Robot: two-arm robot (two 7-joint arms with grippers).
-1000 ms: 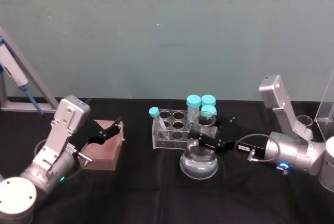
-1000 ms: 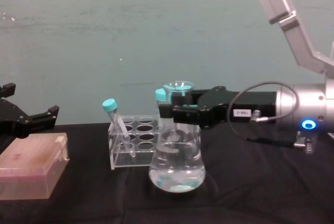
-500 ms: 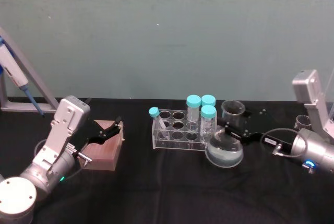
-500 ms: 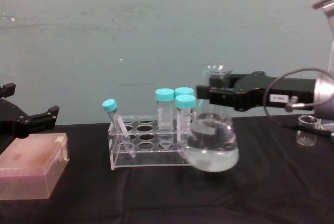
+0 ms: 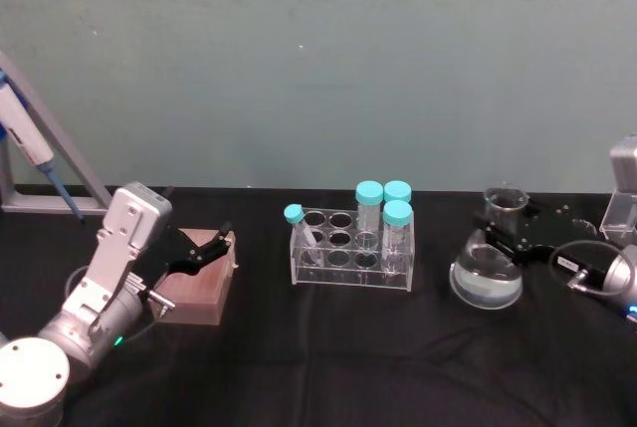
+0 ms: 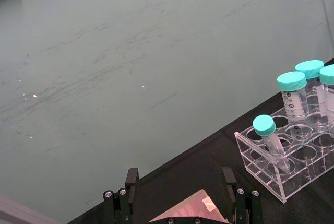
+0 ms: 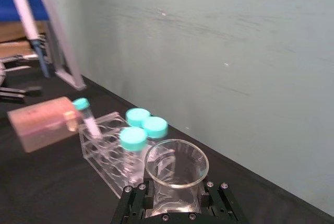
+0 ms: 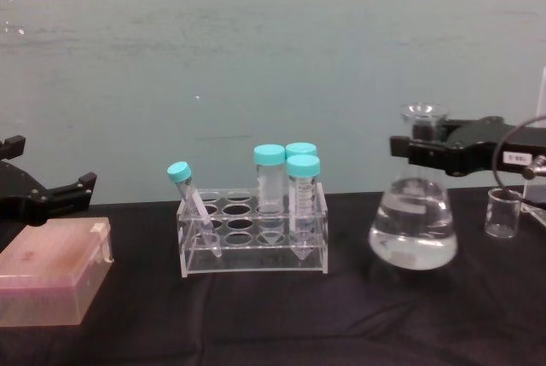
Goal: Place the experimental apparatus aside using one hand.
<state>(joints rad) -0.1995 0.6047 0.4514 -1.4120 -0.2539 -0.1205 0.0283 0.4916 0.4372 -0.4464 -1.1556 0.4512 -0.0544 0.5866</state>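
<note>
My right gripper (image 5: 510, 225) is shut on the neck of the large conical flask (image 5: 486, 280), which holds clear liquid and stays upright well right of the tube rack. The chest view shows the flask (image 8: 413, 223) low over the black cloth with the right gripper (image 8: 424, 146) clamped just below its rim; I cannot tell whether its base touches. From the right wrist, the flask mouth (image 7: 176, 163) sits between the jaws. A small glass beaker (image 8: 502, 212) stands just right of the flask. A clear acrylic stand (image 5: 619, 210) rises at the far right.
A clear rack (image 5: 350, 250) with several teal-capped tubes stands mid-table. A pink-brown box (image 5: 199, 283) lies at the left, with my left gripper (image 5: 204, 248) parked open over it, also seen as the left gripper (image 6: 180, 192). A pipette stand (image 5: 40, 163) is at far left.
My right gripper has carried the flask from in front of the rack to the right, close to the small beaker. The left arm has not moved.
</note>
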